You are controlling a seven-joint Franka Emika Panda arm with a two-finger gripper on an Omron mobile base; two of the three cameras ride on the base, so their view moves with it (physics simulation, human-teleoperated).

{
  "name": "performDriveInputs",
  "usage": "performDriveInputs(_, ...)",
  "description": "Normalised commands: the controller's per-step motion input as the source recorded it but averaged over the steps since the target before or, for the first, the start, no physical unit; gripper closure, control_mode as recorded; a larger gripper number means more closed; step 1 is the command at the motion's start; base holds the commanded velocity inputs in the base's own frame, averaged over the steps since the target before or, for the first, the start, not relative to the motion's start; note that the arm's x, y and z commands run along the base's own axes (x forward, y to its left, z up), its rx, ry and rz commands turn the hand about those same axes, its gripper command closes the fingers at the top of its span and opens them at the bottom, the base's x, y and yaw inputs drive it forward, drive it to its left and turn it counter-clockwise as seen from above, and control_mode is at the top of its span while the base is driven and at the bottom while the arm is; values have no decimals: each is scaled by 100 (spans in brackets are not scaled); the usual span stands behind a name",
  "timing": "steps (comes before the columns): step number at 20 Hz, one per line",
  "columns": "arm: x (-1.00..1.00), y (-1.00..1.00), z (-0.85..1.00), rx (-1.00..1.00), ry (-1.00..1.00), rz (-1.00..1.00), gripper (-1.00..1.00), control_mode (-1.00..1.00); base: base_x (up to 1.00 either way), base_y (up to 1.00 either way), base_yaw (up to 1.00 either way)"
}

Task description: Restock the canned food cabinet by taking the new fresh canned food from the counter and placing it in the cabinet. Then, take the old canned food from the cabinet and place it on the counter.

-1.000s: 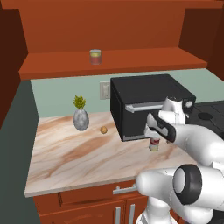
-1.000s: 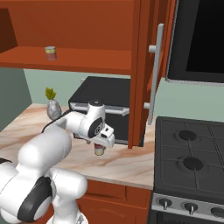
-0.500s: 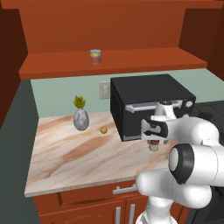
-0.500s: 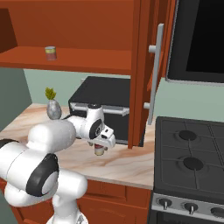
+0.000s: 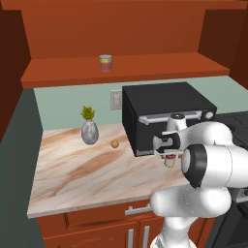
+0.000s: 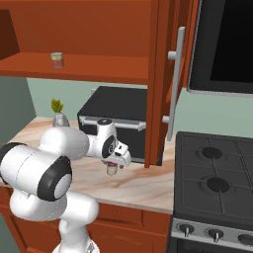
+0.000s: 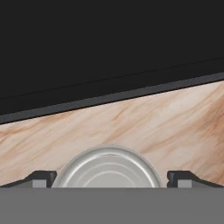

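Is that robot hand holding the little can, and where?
Not yet: the gripper is open, fingers either side of the new fresh canned food, which stands on the counter.

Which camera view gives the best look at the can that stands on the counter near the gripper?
The hand view: the new can shows its silver top large, centred between the open gripper fingertips. In the left base view the can is mostly hidden behind the arm. The right base view shows its lower part under the hand.
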Motion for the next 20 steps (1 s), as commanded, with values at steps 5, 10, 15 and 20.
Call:
performDriveInputs(5, 3, 0, -4, -1, 1, 0, 100, -100, 0, 0, 0)
performDriveInputs(10, -11, 1, 0, 0, -1, 0, 100, -100, 0, 0, 0)
performDriveInputs(15, -52, 47, 38, -9, -31, 5, 100, -100, 0, 0, 0)
performDriveInputs(20, -56, 75, 96, -22, -43, 4, 100, -100, 0, 0, 0)
